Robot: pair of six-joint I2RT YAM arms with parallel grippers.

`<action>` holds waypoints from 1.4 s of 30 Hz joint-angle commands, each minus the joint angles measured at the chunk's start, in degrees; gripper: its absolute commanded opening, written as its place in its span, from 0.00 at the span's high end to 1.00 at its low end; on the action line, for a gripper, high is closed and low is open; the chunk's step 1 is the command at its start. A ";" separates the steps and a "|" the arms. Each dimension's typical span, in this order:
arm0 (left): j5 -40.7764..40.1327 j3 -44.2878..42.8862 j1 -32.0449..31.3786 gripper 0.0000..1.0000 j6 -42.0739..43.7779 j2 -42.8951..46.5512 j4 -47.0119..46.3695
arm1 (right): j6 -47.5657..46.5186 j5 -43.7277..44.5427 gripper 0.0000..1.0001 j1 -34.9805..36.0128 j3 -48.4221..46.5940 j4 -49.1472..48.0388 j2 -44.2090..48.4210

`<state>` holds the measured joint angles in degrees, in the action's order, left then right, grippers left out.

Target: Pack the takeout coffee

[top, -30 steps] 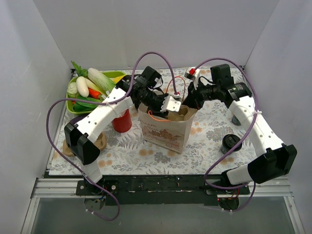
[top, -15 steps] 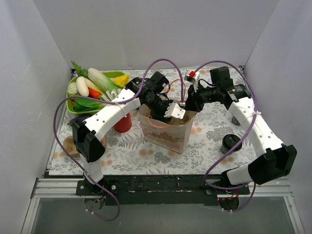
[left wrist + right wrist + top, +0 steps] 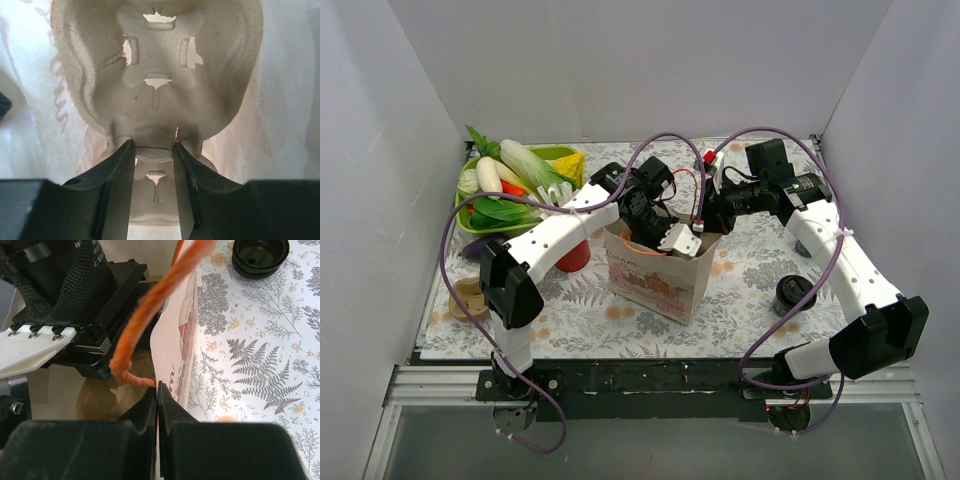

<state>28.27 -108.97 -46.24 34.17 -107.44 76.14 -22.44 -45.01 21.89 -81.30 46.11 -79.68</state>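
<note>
The takeout coffee (image 3: 794,293), a small black lidded cup, stands on the table right of the paper bag (image 3: 655,275); it also shows at the top of the right wrist view (image 3: 260,254). My left gripper (image 3: 667,236) is inside the bag's mouth, shut (image 3: 154,147) on the middle ridge of a pulp cup carrier (image 3: 155,65) that lies down in the bag. My right gripper (image 3: 706,222) is shut (image 3: 158,386) on the bag's right rim (image 3: 172,340), next to its orange handle (image 3: 150,305).
A red cup (image 3: 573,256) stands left of the bag, partly behind my left arm. A green tray (image 3: 470,222) of vegetables is at the back left. A pulp cup carrier lies at the left edge. A dark object (image 3: 804,246) sits behind my right arm.
My left arm has swung right and pushed the cup carrier deeper into the bag. My right gripper has kept its hold on the bag's rim.
</note>
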 commanded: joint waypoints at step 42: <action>-4.56 8.69 -1.31 0.43 -8.07 7.59 -12.77 | 2.22 -1.31 0.99 0.43 -0.09 -1.02 -2.32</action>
<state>20.12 -96.86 -47.79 29.54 -104.44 65.06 -20.93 -46.04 22.20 -81.30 44.88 -82.15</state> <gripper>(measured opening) 0.545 0.023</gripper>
